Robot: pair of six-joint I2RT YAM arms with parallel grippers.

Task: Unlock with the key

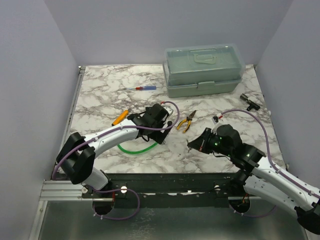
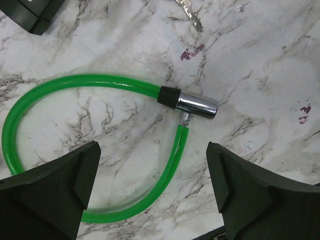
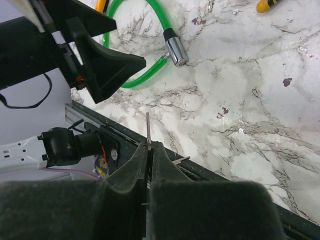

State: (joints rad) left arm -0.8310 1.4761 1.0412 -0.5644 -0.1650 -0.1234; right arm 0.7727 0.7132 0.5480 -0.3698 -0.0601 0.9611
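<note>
A green cable lock (image 2: 75,82) lies looped on the marble table, its chrome cylinder (image 2: 197,105) holding the cable's plugged-in end (image 2: 181,135). My left gripper (image 2: 152,195) hangs open just above the loop, its fingers (image 2: 55,185) on either side of the cable's lower curve and touching nothing. In the top view that gripper (image 1: 160,132) is over the green cable (image 1: 132,149). My right gripper (image 3: 150,150) is shut on the key (image 3: 148,127), whose thin silver blade sticks out past the fingertips. The blade points at the chrome cylinder (image 3: 175,50) from some way off. The key's head is hidden between the pads.
A pale green toolbox (image 1: 204,70) stands at the back right. A red-and-blue screwdriver (image 1: 142,88), an orange-handled tool (image 1: 120,117), yellow-handled pliers (image 1: 187,121) and a small black part (image 1: 248,101) lie on the marble. A silver toothed tip (image 2: 190,14) shows at the left wrist view's top edge.
</note>
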